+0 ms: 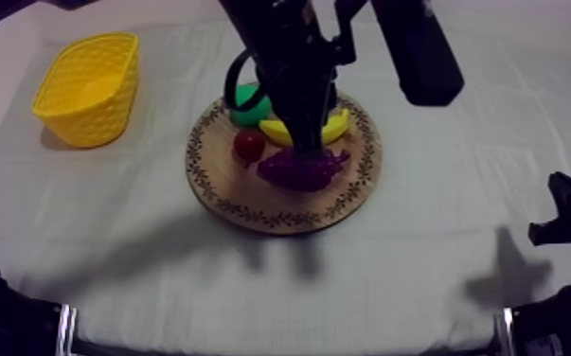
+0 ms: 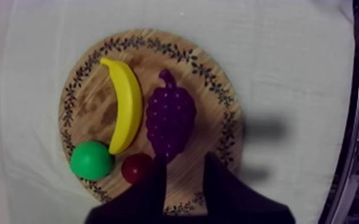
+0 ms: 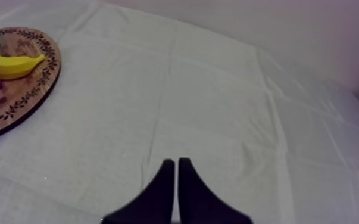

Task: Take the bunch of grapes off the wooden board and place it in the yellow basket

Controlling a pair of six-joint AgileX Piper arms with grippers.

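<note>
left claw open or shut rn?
Open. Left wrist view: the left claw has its fingers apart over the wooden board, only bare board between them, by the bunch of grapes.

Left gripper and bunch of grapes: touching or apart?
Apart. Left wrist view: one finger of the open left gripper overlaps the bunch of grapes, but from well above.

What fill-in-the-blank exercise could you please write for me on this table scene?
1. The purple fruit beside the banana on the wooden board is a bunch of ____.
2. The left gripper hangs over the board with its fingers ____.
3. The right gripper, fingers lying together, is ____.
4. The basket is ____ in colour.
Missing words: grapes, open, shut, yellow.
</note>
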